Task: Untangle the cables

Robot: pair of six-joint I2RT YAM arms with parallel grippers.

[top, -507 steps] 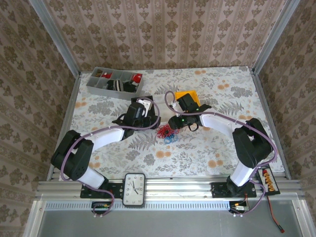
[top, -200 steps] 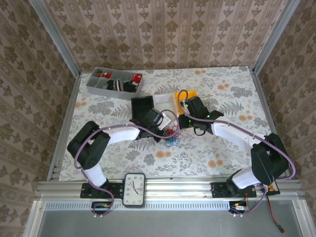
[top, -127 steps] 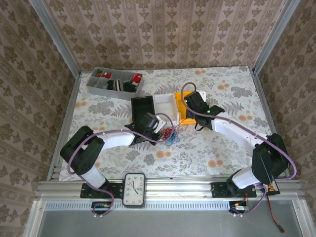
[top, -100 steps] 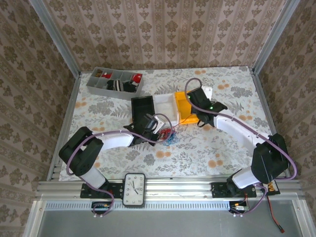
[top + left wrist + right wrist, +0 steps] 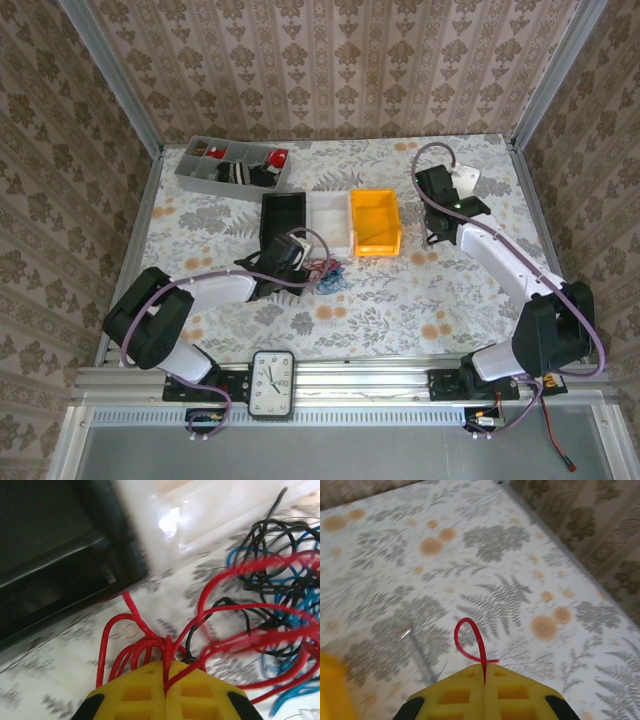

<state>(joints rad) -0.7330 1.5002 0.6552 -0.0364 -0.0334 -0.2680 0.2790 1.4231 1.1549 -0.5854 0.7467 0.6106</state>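
- Red wire (image 5: 470, 640) sticks out in a small loop from the right gripper (image 5: 484, 667), whose yellow fingers are pressed tight together on it.
- That gripper is over bare tablecloth (image 5: 495, 555), well apart from the pile. I think it holds the wire out there so it can slip free of the others. I cannot tell if the rest of it reaches back to the pile.
- On the other side, the left gripper (image 5: 166, 669) is closed too, pinching a bunch of red strands low by the table.
- Just beside it the cables (image 5: 330, 275), red, blue and black, lie in one knot on the cloth.
- My guess is that this arm acts like an anchor, so the whole knot does not slide along when one wire is tugged.
- Behind the pile, a black bin (image 5: 283, 212), a white bin (image 5: 330, 215) and an orange bin (image 5: 375, 222) stand in a row, likely places to drop each freed wire.
- With most wires knotted, much of the job is left.
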